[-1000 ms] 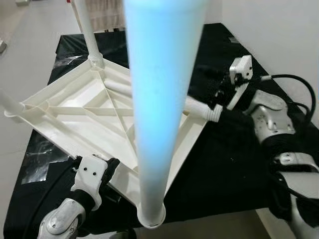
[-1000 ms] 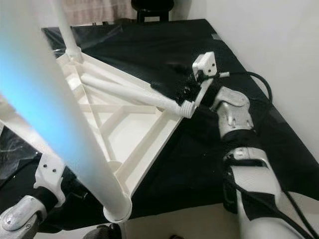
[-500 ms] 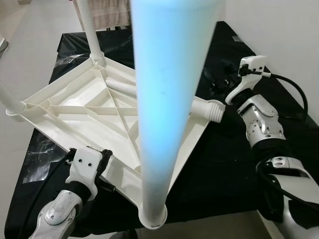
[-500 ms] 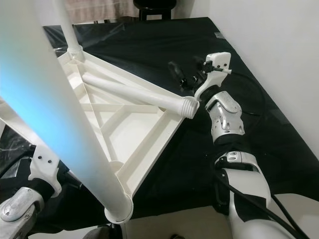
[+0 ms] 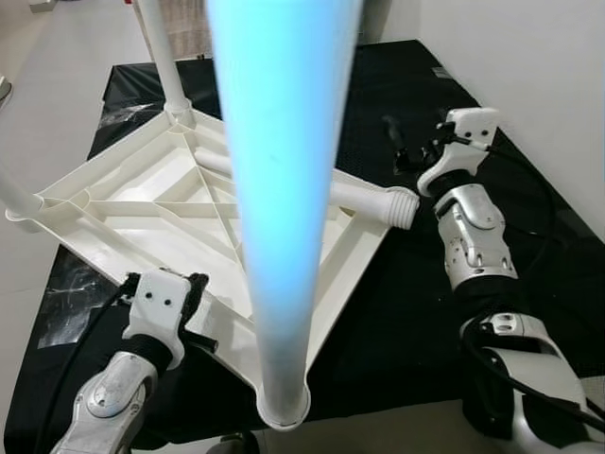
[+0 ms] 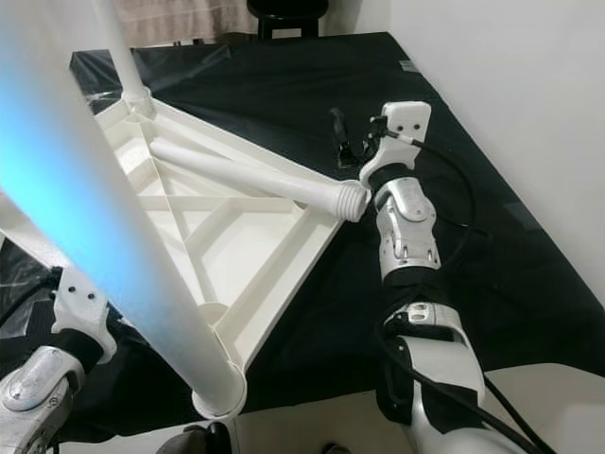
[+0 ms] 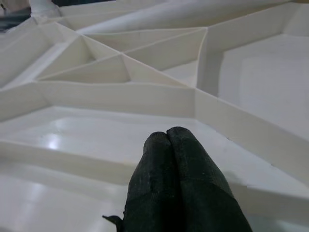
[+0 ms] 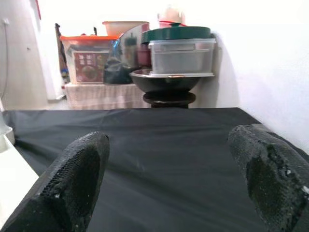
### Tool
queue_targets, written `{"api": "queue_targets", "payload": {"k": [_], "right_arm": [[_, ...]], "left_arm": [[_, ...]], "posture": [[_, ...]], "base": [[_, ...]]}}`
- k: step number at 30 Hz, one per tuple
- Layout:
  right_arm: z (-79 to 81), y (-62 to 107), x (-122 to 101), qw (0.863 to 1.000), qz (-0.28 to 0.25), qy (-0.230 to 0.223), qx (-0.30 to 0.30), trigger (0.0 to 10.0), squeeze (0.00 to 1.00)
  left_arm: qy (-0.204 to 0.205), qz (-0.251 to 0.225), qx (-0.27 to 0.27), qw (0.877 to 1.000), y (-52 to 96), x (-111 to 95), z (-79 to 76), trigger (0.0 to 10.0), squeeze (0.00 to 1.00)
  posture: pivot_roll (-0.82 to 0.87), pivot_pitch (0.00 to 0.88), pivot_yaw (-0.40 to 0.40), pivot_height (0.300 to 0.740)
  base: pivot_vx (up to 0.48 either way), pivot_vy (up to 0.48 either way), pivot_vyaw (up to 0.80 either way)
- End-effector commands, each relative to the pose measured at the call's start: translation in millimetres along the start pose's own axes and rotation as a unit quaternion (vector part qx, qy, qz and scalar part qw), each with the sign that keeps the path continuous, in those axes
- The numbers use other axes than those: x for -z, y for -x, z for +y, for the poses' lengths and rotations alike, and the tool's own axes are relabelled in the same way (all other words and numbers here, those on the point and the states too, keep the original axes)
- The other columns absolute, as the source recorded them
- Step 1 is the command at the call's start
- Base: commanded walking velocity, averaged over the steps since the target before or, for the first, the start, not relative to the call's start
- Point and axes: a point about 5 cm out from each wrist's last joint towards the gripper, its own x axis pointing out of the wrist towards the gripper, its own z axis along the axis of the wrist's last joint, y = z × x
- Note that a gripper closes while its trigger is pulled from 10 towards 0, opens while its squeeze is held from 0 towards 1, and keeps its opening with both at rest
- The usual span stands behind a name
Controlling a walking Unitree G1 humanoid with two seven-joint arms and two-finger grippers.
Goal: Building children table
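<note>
An upturned white tabletop [image 5: 142,203] lies on a black-covered surface [image 6: 284,85] with three legs already standing in its corners, one rising blurred straight past the camera. The loose fourth leg [image 6: 255,175] lies across the tabletop's ribs, its threaded end [image 6: 352,200] jutting over the empty corner beside the right gripper [image 6: 354,142]. That gripper hangs just above and beyond the threaded end, fingers [image 8: 79,181] spread wide and holding nothing; the leg's long axis runs away from it, back across the tabletop toward the far corner. The right arm is plainly the nearer one for any pickup. The left gripper [image 7: 171,145], fingers pressed together, rests on the tabletop's near edge at the opposite side, seemingly steadying it. A second ago the right gripper was at about the same height; it has since shifted a little and turned.
</note>
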Motion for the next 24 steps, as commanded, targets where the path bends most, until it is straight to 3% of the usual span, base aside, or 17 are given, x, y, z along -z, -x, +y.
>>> {"api": "queue_targets", "payload": {"k": [1,11,24], "right_arm": [[0.1,3.3,3.6,1.000,0.008,0.000,0.005,10.0,0.00],[3.4,11.3,10.4,1.000,0.011,0.008,0.027,10.0,0.00],[15.1,32.7,31.6,0.997,0.066,0.023,0.024,10.0,0.00]], "left_arm": [[-0.007,0.022,0.001,1.000,1.3,8.7,-0.3,10.0,0.00],[-0.016,0.017,0.003,1.000,-2.9,6.1,0.3,10.0,0.00],[-0.017,0.013,0.008,1.000,-6.4,6.6,-0.6,10.0,0.00]], "posture": [[0.10,0.169,0.001,0.740],[0.10,0.163,0.008,0.740],[0.10,0.155,0.012,0.740]], "base": [[-0.296,0.000,0.00],[-0.292,0.000,0.00],[-0.243,0.000,0.00]]}}
